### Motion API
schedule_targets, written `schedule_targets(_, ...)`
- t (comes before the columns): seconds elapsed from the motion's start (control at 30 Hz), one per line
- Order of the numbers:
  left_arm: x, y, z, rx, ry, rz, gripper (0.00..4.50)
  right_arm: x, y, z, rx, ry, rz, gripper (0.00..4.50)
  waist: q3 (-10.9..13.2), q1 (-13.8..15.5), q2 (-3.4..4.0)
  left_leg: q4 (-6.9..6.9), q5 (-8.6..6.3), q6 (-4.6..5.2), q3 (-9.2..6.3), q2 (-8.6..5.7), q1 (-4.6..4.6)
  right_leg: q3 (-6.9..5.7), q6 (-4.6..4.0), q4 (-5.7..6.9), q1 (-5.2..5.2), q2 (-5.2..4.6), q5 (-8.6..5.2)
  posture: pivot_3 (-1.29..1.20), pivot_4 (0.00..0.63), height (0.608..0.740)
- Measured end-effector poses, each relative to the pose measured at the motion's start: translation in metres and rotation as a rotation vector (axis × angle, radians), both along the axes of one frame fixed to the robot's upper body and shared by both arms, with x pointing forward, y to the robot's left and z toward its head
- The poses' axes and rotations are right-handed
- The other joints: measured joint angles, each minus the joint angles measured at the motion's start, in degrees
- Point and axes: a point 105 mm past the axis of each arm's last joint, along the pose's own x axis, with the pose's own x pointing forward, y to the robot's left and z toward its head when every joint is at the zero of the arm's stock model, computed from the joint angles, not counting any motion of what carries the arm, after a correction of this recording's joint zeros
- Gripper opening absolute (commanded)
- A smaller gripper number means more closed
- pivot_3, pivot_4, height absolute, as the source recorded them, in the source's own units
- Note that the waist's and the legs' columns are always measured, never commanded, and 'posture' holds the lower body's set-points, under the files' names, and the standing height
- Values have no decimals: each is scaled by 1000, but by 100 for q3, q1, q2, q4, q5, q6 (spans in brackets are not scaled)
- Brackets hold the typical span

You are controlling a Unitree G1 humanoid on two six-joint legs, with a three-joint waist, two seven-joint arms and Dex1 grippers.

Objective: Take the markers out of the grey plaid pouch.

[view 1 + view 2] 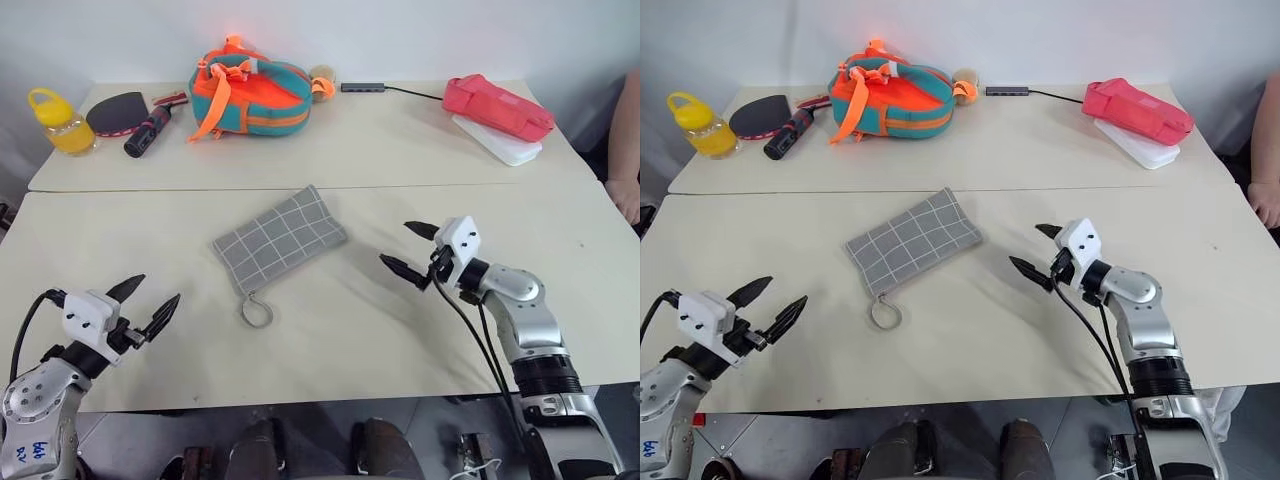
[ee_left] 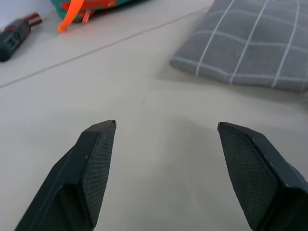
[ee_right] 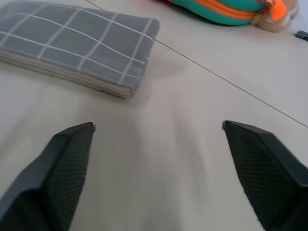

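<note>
left gripper [image 1: 150, 301] hovered over the near left part of the table [image 1: 350, 330], fingers spread wide, nothing between them. right gripper [image 1: 412, 250] hung over the near right side, pointing toward the centre, fingers likewise apart and empty. grey plaid pouch [image 1: 280, 238] lay flat mid-table between the two, well apart from the left gripper and near the right one, touching neither; its metal ring pull [image 1: 256, 311] rested on the tabletop at the near corner. markers could not be made out. far side held an orange-teal bag [image 1: 250, 88], a pink-red pouch [image 1: 497, 106], a paddle [image 1: 118, 108] and a yellow bottle [image 1: 60, 122].
</note>
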Motion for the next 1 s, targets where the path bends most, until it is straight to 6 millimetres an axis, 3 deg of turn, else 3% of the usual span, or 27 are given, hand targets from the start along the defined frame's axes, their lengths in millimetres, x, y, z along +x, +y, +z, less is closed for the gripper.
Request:
schedule_targets(0.03,0,0,0,1,1,-3,3618,0,0,1,0,-2,1,3197,0,-1,0,0,0,0,0,0,0,0,0,0,0,0,0,0,150,740)
schedule_targets(0.4,3,-17,11,-1,-33,-55,3618,0,1,2,-2,-5,6,3197,0,-21,0,-1,0,0,1,0,0,1,0,0,-1,0,0,0,150,740)
schedule_targets(0.67,9,-15,14,12,-47,-52,3618,1,1,3,0,-11,-3,3197,0,-39,0,-1,0,0,1,0,0,1,0,0,-1,0,0,0,150,740)
schedule_targets(0.8,13,-16,9,52,-48,-52,3618,4,17,6,40,-23,8,3197,0,-95,0,0,1,-2,1,1,0,1,0,4,-2,2,0,0,150,740)
schedule_targets(1.0,29,-27,11,150,-114,-105,3618,15,91,20,96,-77,114,1189,0,-120,0,-1,4,-6,6,4,-1,5,-4,16,-12,5,-1,0,150,740)
